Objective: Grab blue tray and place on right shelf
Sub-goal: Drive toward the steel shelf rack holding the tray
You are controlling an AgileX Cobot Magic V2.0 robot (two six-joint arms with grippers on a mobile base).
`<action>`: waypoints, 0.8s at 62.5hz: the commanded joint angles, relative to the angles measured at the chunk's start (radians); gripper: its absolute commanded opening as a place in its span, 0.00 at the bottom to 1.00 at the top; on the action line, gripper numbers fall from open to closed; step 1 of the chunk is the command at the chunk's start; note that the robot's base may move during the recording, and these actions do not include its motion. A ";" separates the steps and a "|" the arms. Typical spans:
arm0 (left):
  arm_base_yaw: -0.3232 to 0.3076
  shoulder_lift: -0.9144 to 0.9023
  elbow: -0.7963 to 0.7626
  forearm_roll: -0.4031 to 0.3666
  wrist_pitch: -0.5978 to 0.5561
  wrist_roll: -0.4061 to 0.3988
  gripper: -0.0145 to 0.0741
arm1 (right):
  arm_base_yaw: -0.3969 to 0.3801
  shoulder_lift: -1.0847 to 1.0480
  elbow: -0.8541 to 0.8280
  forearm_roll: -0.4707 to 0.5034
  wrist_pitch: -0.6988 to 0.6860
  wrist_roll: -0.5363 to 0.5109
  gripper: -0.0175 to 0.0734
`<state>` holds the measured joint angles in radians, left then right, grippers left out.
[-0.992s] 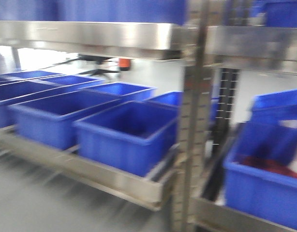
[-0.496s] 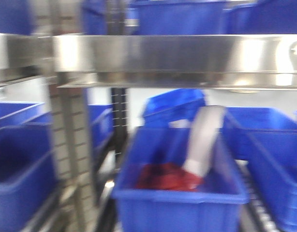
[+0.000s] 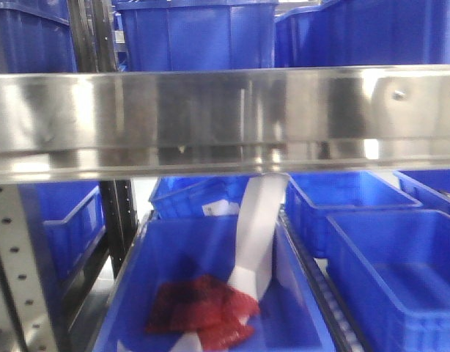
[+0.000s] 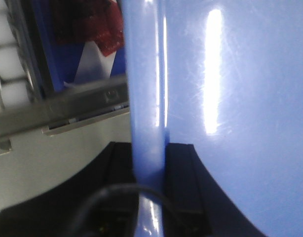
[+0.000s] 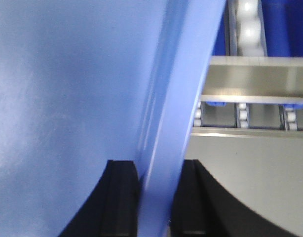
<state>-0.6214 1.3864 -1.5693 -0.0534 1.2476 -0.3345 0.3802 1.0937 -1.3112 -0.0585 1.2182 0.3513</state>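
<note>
Left wrist view: left gripper (image 4: 149, 165) grips blue tray (image 4: 230, 98) by its rim; right gripper (image 5: 157, 190) likewise (opposite rim); right shelf (image 5: 250, 79) lies ahead of both.

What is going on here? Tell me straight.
The robot is carrying a light-blue tray with both arms. Its left hand and right hand are each clamped on the tray's rim. Ahead of it is a steel shelf on a rack of deep blue bins. One bin has a red item in it. The tray does not appear to be set down on the shelf yet.
</note>
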 commanded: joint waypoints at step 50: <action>-0.007 -0.031 -0.026 0.004 0.090 0.029 0.11 | 0.002 -0.018 -0.029 -0.018 -0.065 -0.027 0.25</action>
<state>-0.6214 1.3864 -1.5693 -0.0534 1.2476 -0.3345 0.3802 1.0937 -1.3112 -0.0585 1.2182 0.3513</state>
